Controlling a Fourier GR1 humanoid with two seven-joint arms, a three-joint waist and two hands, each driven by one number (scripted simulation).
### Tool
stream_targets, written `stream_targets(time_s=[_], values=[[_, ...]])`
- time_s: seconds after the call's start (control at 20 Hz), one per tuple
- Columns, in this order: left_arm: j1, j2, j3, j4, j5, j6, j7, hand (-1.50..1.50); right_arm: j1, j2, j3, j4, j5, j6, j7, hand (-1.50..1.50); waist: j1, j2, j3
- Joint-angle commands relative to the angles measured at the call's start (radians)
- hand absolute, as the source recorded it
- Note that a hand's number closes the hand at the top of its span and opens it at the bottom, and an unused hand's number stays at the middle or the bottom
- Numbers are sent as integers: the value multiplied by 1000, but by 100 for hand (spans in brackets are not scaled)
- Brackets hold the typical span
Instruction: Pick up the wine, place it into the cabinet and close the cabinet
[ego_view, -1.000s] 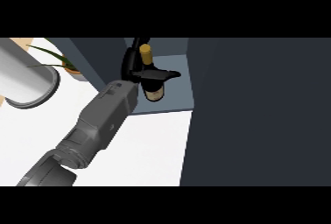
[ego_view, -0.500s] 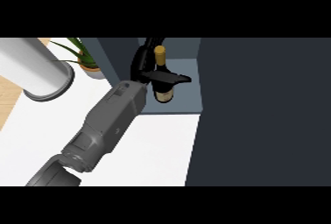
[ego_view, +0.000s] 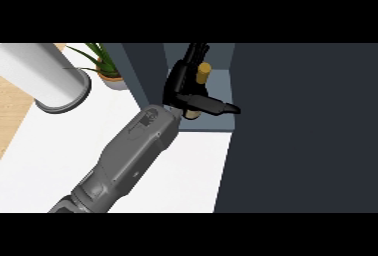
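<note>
The wine bottle is dark with a tan cork and stands inside the open cabinet, its pale base showing just above the shelf's front edge. My left hand reaches in from the lower left on a grey forearm. It is open around the bottle's middle, with the thumb crossing the near side and pointing right, and the fingers running up the bottle's far left side. Much of the bottle's body is hidden by the hand. My right hand shows nowhere.
The dark cabinet door fills the right half of the view. A tall white cylinder and a potted plant stand on the white counter left of the cabinet's side wall.
The whole scene has slid rightward in the view. My left hand stays on the bottle inside the cabinet, with its base a little nearer the shelf's front edge.
</note>
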Motion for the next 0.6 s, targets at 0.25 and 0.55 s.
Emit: stream_targets(time_s=[0.25, 0.55], values=[[218, -2, -272, -496, 22, 352, 148, -150, -18, -15, 6, -17, -9, -9, 9, -150, -11, 6, 0], [366, -1, -356, -720, -3, 473, 171, -150, -74, -19, 47, -32, 40, -69, 56, -150, -4, 4, -1]])
